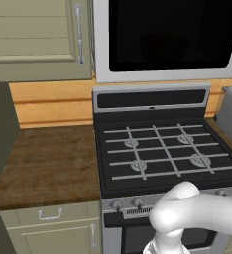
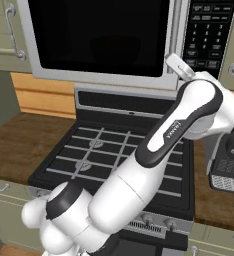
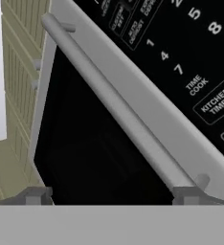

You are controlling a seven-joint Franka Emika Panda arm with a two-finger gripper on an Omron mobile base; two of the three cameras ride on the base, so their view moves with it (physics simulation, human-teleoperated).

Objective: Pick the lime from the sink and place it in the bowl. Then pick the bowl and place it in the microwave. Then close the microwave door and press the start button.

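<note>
From the left base view, the microwave (image 1: 170, 39) hangs above the range (image 1: 162, 149), its door (image 1: 172, 32) looking shut; my forearm crosses low, below it. From the right, my arm reaches up so the pincer (image 2: 179, 65) sits just before the keypad (image 2: 206, 30), beside the door's handle (image 2: 175, 35). In the hand view my pincer (image 3: 111, 196) stands apart, gripping nothing, the handle (image 3: 118, 103) right ahead. That bar is stiff steel, probably slick; I'd take it mid-length.
</note>
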